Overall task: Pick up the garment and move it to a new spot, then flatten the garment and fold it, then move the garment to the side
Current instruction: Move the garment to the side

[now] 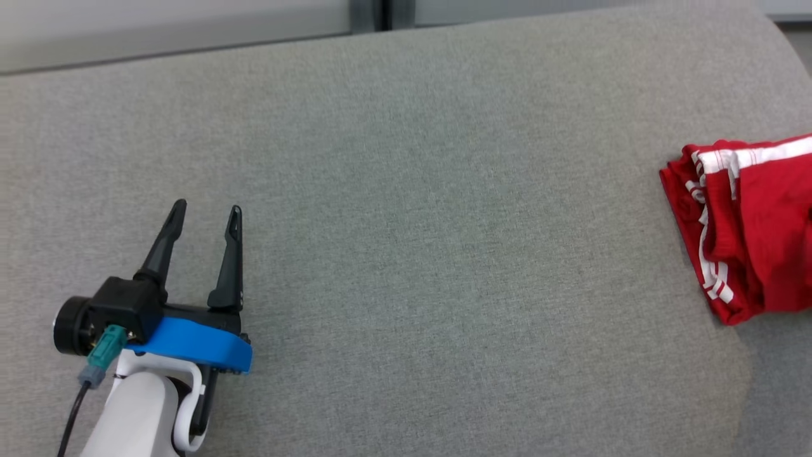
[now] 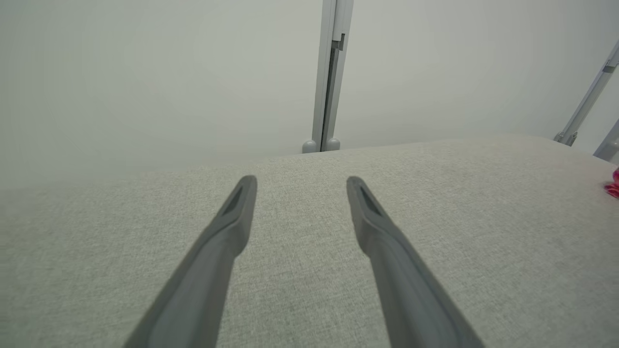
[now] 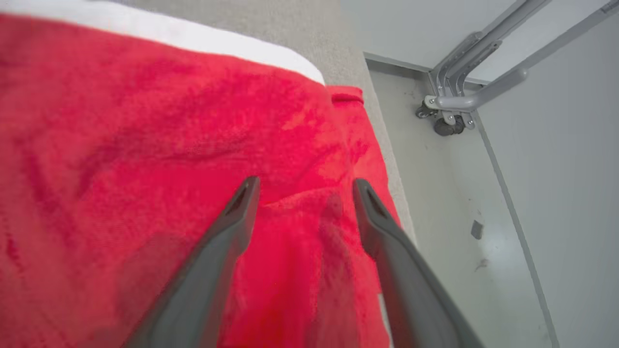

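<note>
1. At the lower left of my head view sits the left gripper [image 1: 208, 207], with two long dark fingers on a blue-banded wrist. Its jaws stand wide apart and hold nothing.
2. My left wrist view shows the same gripper [image 2: 301, 183] spread over the bare grey woven fabric surface [image 2: 435, 217]. A pale metal post [image 2: 331, 72] rises beyond the surface's far edge.
3. The middle of the grey surface [image 1: 412, 222] is plain cloth.
4. The red fabric garment with white stripes [image 1: 755, 235] lies bunched and folded at the far right of the surface, well apart from the left gripper. The frame's right edge cuts it off.
5. A sliver of that garment [image 2: 613, 186] peeks in at the right edge of my left wrist view.
6. In the right wrist view, the right gripper [image 3: 305, 183] is spread wide just above the garment [image 3: 145, 145], clamping nothing. I cannot tell whether its tips touch the cloth.
7. Right of the garment, the surface drops off to a pale floor [image 3: 459, 193], where a wheeled grey metal frame [image 3: 449, 116] stands.
</note>
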### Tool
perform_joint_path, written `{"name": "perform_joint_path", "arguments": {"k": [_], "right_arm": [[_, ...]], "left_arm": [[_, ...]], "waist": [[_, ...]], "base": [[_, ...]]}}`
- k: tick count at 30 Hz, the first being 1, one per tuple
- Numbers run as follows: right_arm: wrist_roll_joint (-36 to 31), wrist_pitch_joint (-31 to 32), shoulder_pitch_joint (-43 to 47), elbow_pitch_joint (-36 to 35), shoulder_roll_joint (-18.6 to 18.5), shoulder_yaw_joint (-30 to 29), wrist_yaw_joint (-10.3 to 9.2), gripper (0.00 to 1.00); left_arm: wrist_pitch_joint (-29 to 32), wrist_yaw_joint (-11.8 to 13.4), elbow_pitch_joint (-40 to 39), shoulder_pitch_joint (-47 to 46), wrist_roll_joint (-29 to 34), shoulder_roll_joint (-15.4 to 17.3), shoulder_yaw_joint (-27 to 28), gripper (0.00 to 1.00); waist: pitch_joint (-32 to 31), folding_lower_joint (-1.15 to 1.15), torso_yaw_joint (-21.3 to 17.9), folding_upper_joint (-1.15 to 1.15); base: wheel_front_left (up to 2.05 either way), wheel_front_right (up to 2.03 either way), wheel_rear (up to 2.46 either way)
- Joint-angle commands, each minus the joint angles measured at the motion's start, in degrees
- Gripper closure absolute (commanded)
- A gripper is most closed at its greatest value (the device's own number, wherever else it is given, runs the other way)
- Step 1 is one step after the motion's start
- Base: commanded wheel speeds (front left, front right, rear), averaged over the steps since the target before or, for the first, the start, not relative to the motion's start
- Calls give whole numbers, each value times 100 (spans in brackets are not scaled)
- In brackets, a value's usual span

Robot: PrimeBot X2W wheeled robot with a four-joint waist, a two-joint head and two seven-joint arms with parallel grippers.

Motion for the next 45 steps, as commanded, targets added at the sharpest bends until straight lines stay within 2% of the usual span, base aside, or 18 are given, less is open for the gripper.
{"name": "perform_joint_path", "arguments": {"k": [1,6,9,13,16,22,26,30,45], "right_arm": [[-37,-67,45,-11,56,-80,2,0],[-161,-391,456,-506,449,-437,2,0],[-208,-555,874,-1174,670,-577,2,0],[114,-760,1632,-2253,1241,-897,2,0],[-4,-822,2109,-3005,1651,-1052,3,0],[-322,-995,2867,-3864,2409,-983,3,0],[-438,-1051,3174,-3982,2666,-801,3,0],[-515,-1166,3322,-3904,2829,-872,3,0],[-846,-1106,3488,-3725,3007,-1063,3,0]], "left_arm": [[-32,19,9,61,-12,-32,24,0],[-132,29,93,233,-123,-177,24,0],[-184,55,76,406,-164,-245,60,0],[-217,127,76,667,-233,-315,139,0],[-241,106,49,872,-309,-396,233,0],[-247,177,1,1279,-303,-498,323,0],[-249,157,46,1484,-347,-531,408,0],[-250,137,108,1645,-357,-554,439,0],[-252,84,248,1676,-386,-520,462,0]], "waist": [[-73,0,-23,0],[-492,0,44,0],[-761,0,94,0],[-1052,0,190,0],[-1224,0,263,0],[-1526,0,484,0],[-1704,0,592,0],[-1854,0,684,0],[-1898,0,691,0]], "base": [[0,0,0],[0,0,0],[0,0,0],[0,0,0],[0,0,0],[0,0,0],[0,0,0],[0,0,0],[0,0,0]]}}
